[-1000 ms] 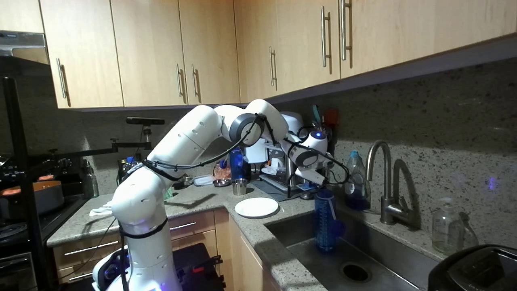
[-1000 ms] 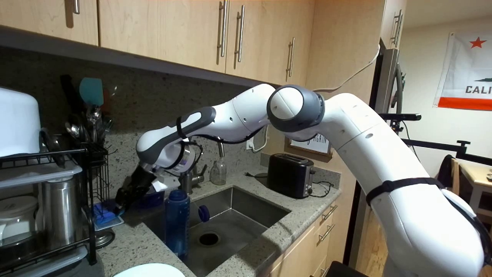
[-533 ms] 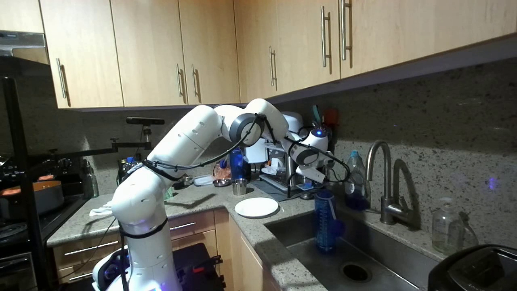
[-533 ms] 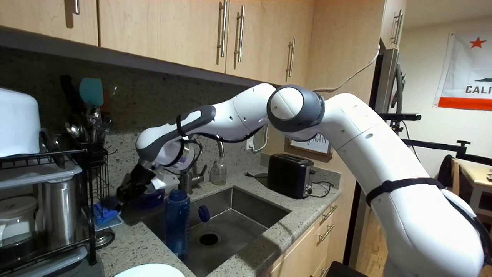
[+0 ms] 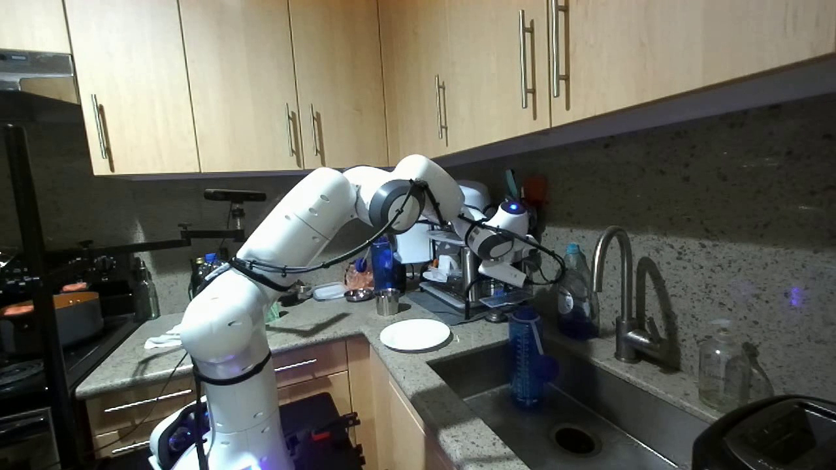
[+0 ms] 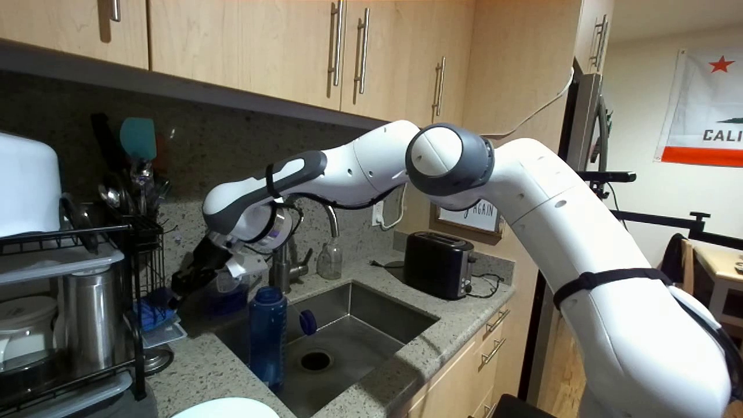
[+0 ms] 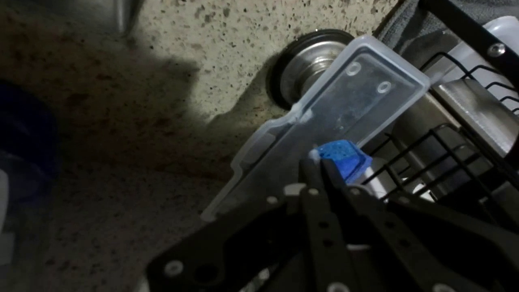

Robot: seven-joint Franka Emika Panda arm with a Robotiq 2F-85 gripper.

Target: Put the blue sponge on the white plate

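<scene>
Above the counter [image 7: 243, 36], gripper [image 7: 320, 164] and blue sponge [image 7: 347, 158] have risen.

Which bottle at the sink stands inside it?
The tall blue bottle, upright in the sink; the teal-capped bottle and clear pump bottle stand on the counter behind.

Counter [image 5: 353, 324]: speckled stone. Exterior view: plate [image 5: 415, 333], flat, below centre; metal cup [image 5: 387, 302] just above it, bowl [image 5: 358, 295] left of cup; grey mat [image 5: 434, 307] upper right of plate; cloth [image 5: 163, 340] lower left; pump bottle [image 5: 723, 369] lower right; blue-liquid bottle [image 5: 577, 301] right of centre. Exterior view: toaster [image 6: 439, 265] right of centre. Wrist view: stopper [image 7: 302, 65] upper centre.
</scene>
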